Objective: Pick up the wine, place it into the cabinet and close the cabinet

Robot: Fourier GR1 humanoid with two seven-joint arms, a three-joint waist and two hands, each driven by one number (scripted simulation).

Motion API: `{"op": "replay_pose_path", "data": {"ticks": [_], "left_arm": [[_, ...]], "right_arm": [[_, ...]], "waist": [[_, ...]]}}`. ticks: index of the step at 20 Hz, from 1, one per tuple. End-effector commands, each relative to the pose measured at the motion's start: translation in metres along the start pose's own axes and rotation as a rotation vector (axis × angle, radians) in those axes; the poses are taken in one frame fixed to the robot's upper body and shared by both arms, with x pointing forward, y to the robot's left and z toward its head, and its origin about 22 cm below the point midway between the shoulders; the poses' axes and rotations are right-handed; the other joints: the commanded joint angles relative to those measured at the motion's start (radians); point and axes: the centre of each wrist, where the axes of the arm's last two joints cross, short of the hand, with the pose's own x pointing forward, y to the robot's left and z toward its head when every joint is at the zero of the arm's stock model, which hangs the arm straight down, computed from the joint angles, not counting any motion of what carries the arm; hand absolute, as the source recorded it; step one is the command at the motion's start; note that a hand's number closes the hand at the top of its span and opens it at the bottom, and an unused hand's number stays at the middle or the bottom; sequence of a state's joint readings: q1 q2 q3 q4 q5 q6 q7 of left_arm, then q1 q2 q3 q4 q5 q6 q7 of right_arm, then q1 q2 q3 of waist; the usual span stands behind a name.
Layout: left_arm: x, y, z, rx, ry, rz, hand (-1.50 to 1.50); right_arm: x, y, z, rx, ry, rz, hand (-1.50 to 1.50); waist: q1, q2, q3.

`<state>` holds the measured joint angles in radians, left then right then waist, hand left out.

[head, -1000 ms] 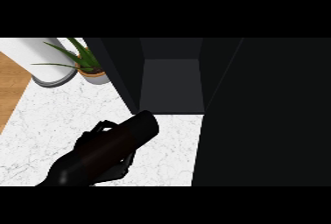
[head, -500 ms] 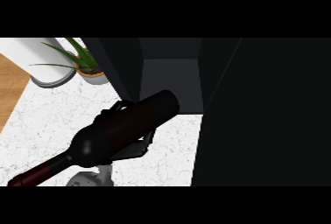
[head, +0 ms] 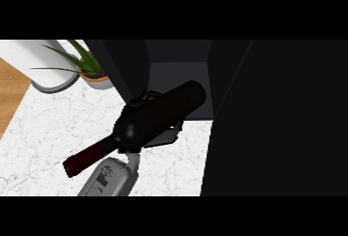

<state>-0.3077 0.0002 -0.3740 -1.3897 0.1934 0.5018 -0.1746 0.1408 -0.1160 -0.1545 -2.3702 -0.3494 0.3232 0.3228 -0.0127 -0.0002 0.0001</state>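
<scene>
Landmark for all positions: the cabinet (head: 176,69), dark, its door swung open, interior a grey recess.

Far left of the cabinet: a white cylinder (head: 41,62) standing on the marble counter (head: 48,133). Just beside it, and touching or nearly touching the cabinet's left wall, a small potted plant (head: 88,69) with long green leaves.

In front of the cabinet's opening: one hand (head: 146,126) curled round the wine (head: 153,120). A grey forearm (head: 108,179) rises from the lower edge to it. Which hand this is cannot be settled from this view; it sits left of centre, so probably the left. No other hand in view.

The wine lies tilted, base end pointing up toward the cabinet's mouth and already at its sill, neck end trailing down-left over the counter. Bottle is held off the counter, not resting.

Right of the opening: the open cabinet door (head: 272,120), a large dark panel filling that side.

Judgement on the step in hand, insertion: the base should go in along the bottle's own axis, kept centred between the cabinet's left wall and the door edge. The neck needs to swing clear of the plant. Release only once the bottle is fully within the cabinet; the door cannot close past a protruding neck.
</scene>
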Motion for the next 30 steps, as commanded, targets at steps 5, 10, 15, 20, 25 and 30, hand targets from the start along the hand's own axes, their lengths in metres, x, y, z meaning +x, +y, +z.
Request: {"op": "replay_pose_path", "data": {"ticks": [5, 10, 15, 20, 25, 30], "left_arm": [[-0.024, -0.019, -0.026, 0.021, 0.023, -0.094, 1.5], [-0.044, -0.006, -0.026, 0.022, 0.029, -0.118, 1.5], [-0.063, -0.011, -0.031, 0.048, 0.028, -0.129, 1.5], [-0.054, -0.02, -0.053, 0.047, -0.002, -0.095, 1.5], [-0.064, -0.025, -0.054, 0.037, -0.001, -0.057, 1.5], [-0.039, -0.03, -0.095, 0.032, 0.052, -0.02, 1.5]], "right_arm": [[0.025, 0.005, -0.011, 0.032, -0.044, -0.039, -1.5], [0.019, -0.002, 0.001, -0.009, -0.054, -0.038, -1.5], [0.018, -0.006, 0.011, 0.02, -0.044, -0.051, -1.5], [0.002, -0.013, -0.001, 0.0, -0.055, -0.044, -1.5], [0.016, -0.01, -0.006, 0.029, -0.086, -0.042, -1.5], [0.002, -0.016, -0.007, 0.016, -0.051, -0.052, -1.5]], "waist": [[-0.002, 0.002, -0.001], [0.002, 0.0, 0.0], [-0.008, 0.002, -0.001], [-0.004, 0.002, 0.0], [-0.023, 0.006, -0.001], [-0.019, 0.006, -0.001]]}}
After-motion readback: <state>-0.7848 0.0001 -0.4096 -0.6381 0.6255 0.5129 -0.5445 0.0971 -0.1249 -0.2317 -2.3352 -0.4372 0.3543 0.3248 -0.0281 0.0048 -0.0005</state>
